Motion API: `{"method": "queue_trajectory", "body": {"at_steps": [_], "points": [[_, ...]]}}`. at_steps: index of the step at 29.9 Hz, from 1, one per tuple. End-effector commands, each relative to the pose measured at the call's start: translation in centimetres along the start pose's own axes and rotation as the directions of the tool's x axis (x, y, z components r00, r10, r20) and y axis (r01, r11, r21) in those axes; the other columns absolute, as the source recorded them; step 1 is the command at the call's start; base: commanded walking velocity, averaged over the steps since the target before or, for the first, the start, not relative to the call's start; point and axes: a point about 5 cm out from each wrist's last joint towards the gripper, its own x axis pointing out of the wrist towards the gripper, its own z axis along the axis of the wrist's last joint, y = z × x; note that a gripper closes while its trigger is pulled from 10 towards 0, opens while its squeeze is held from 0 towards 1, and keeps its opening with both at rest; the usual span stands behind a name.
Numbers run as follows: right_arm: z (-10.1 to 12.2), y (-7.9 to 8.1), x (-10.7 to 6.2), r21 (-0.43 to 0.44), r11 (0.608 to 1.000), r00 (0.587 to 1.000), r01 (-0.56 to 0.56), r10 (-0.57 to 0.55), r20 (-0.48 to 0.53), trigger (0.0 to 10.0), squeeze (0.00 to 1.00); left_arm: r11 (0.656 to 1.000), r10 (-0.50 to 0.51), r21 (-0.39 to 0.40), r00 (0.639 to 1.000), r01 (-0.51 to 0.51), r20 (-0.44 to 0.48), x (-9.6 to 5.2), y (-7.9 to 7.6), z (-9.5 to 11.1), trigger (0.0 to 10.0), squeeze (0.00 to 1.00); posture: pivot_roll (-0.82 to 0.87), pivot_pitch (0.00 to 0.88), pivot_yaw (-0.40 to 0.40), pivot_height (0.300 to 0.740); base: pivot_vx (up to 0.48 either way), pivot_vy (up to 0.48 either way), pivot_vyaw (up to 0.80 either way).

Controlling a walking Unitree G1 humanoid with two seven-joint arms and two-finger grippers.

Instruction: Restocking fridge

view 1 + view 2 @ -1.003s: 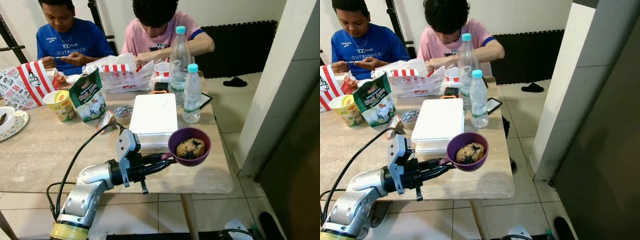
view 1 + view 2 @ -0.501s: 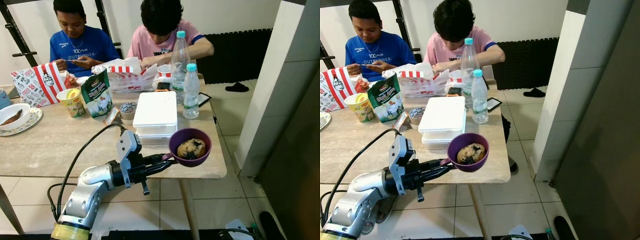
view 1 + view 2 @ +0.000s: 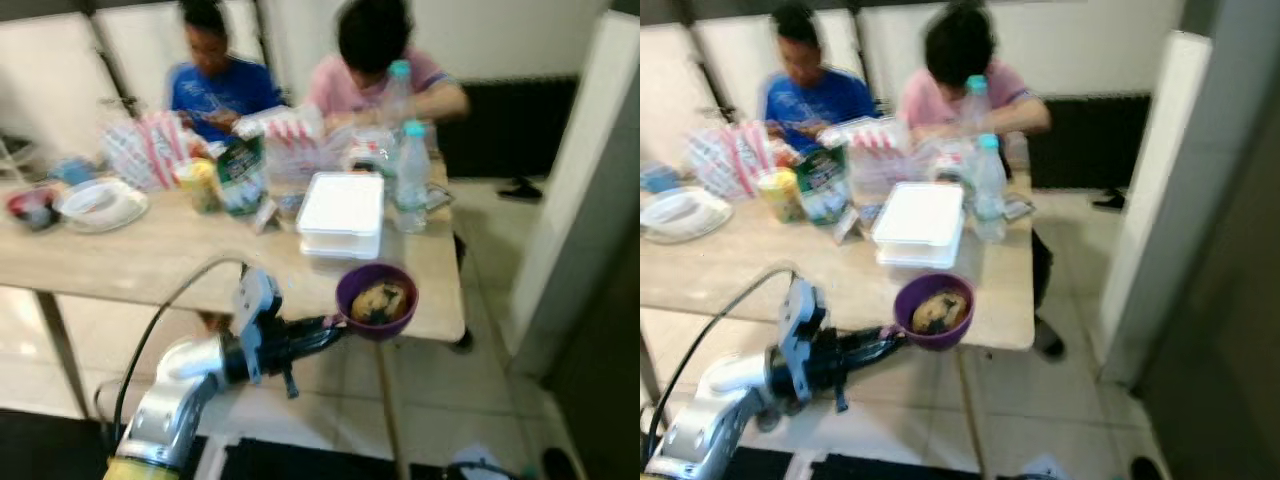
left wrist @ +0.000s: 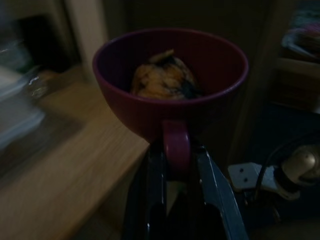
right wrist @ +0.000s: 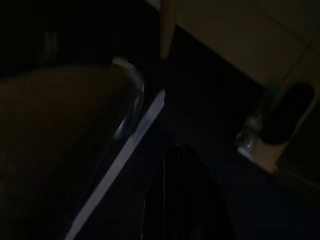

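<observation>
A purple bowl (image 3: 398, 322) with a handle holds a brownish piece of food (image 3: 378, 300). My left gripper (image 3: 335, 326) is shut on the bowl's handle and carries it level in the air, just beyond the near right corner of the table (image 3: 150, 265). In the left wrist view the black fingers (image 4: 156, 175) pinch the handle below the bowl (image 4: 150, 117). The right wrist view is very dark, with my right gripper (image 5: 183, 200) hanging idle. Both eye views are blurred.
A white foam box (image 3: 341, 203), two water bottles (image 3: 411, 175), snack bags, a cup and a plate (image 3: 100, 203) stand on the table. Two people sit at its far side. A pale pillar (image 3: 590, 180) rises on the right, with tiled floor (image 3: 470, 400) below.
The whole picture has shifted and blurred: the camera has backed away from the table. The left gripper still holds the purple bowl the same way.
</observation>
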Motion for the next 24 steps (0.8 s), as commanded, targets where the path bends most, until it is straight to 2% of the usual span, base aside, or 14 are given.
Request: {"method": "queue_trajectory", "body": {"at_steps": [1,5,7,16,18,21,23,24], "points": [[-1.0,0.7,0.1,0.009,1.000,0.999,-0.017,0.018,-0.029,10.0,0.00,0.999,-0.006,0.031,1.000,0.005,0.024,0.3,0.2,0.8,10.0,0.00,0.00,0.023,0.053,0.740,-0.274,0.000,0.00],[-1.0,0.7,0.1,0.008,1.000,0.999,-0.018,0.018,-0.030,10.0,0.00,1.000,-0.005,0.031,1.000,0.004,0.023,0.2,0.2,0.8,10.0,0.00,0.00,0.025,0.055,0.740,-0.281,0.000,0.00],[-1.0,0.7,0.1,0.008,1.000,0.999,-0.018,0.018,-0.030,10.0,0.00,1.000,-0.004,0.031,1.000,0.004,0.023,0.2,0.2,0.8,10.0,0.00,0.00,0.025,0.055,0.740,0.274,0.000,0.00],[-1.0,0.7,0.1,0.015,1.000,0.999,-0.021,0.021,-0.030,10.0,0.00,0.999,0.032,0.018,0.999,-0.032,0.011,0.2,0.7,0.0,10.0,0.00,0.00,0.030,0.054,0.740,-0.281,0.000,0.00],[-0.9,0.7,0.1,0.022,1.000,0.999,-0.022,0.022,-0.027,10.0,0.00,0.995,0.102,0.002,0.994,-0.102,-0.027,-0.1,1.5,-1.3,10.0,0.00,0.00,0.030,0.054,0.740,-0.131,0.000,0.00],[-0.9,0.7,0.1,0.019,1.000,0.999,-0.021,0.022,-0.029,10.0,0.00,0.989,0.146,-0.006,0.988,-0.146,-0.047,-0.4,2.0,-2.2,10.0,0.00,0.00,0.031,0.057,0.740,0.000,0.000,0.00],[-0.9,0.7,0.1,0.009,1.000,0.999,-0.022,0.022,-0.032,10.0,0.00,0.979,0.203,-0.015,0.977,-0.204,-0.063,-0.8,2.5,-3.3,10.0,0.00,0.00,0.031,0.057,0.740,0.000,0.000,0.00],[-0.9,0.7,0.1,0.011,1.000,0.999,-0.023,0.023,-0.033,10.0,0.00,0.964,0.262,-0.027,0.963,-0.264,-0.066,-1.2,2.9,-4.0,10.0,0.00,0.00,0.031,0.057,0.740,0.000,0.000,-0.80]]}}
